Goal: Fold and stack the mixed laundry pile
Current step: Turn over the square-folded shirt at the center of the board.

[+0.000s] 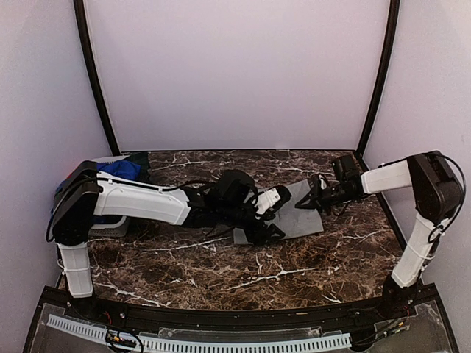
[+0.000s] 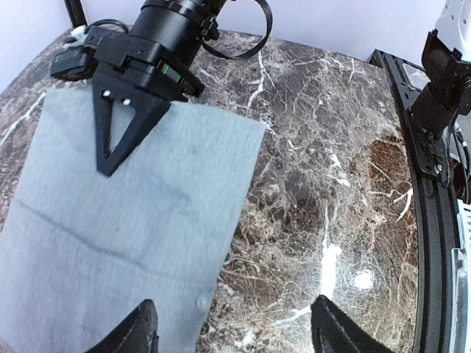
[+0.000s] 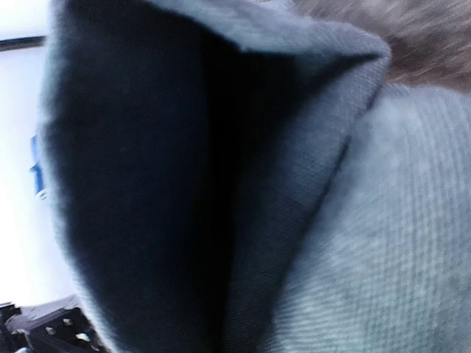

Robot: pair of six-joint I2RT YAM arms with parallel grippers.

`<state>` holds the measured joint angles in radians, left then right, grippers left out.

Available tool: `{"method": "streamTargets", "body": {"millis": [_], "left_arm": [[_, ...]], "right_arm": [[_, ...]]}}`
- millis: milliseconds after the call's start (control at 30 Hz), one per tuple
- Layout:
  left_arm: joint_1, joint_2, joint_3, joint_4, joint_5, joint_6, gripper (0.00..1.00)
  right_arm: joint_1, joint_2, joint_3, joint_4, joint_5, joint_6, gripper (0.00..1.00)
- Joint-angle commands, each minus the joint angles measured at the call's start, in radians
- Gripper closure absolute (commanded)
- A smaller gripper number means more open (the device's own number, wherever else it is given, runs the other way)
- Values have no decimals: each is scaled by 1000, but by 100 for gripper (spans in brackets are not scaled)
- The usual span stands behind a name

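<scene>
Far left overhead, blue T-shirt

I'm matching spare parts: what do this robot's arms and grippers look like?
The left arm and right arm have white link shells, black joints and loose black cables. The right gripper shows a black, triangular, cut-out finger. The left gripper is black too.

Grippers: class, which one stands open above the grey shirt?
The left gripper: its jaws stand apart above the grey shirt, while the right gripper is shut on that shirt's edge.
</scene>
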<state>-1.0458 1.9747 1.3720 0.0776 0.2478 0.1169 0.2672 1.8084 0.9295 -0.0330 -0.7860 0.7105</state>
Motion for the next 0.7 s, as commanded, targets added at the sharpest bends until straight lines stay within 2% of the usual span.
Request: {"method": "streamTargets", "body": {"millis": [0, 100, 200, 367, 500, 667], "left_arm": [[7, -112, -108, 106, -45, -68, 26], [7, -142, -147, 145, -60, -84, 24], [7, -161, -171, 149, -68, -87, 24], [10, -217, -218, 173, -61, -109, 23], [12, -242, -238, 164, -57, -112, 23], [18, -255, -254, 142, -60, -95, 23]], "right_arm": [[-63, -134, 104, -480, 292, -325, 100], [-111, -213, 189, -641, 452, -440, 100], [-116, -289, 272, -769, 709, -536, 100], [-144, -363, 371, -884, 1073, -592, 100], [-148, -332, 455, -1007, 1433, -604, 100], [-126, -284, 527, -1052, 1519, -645, 100]]}}
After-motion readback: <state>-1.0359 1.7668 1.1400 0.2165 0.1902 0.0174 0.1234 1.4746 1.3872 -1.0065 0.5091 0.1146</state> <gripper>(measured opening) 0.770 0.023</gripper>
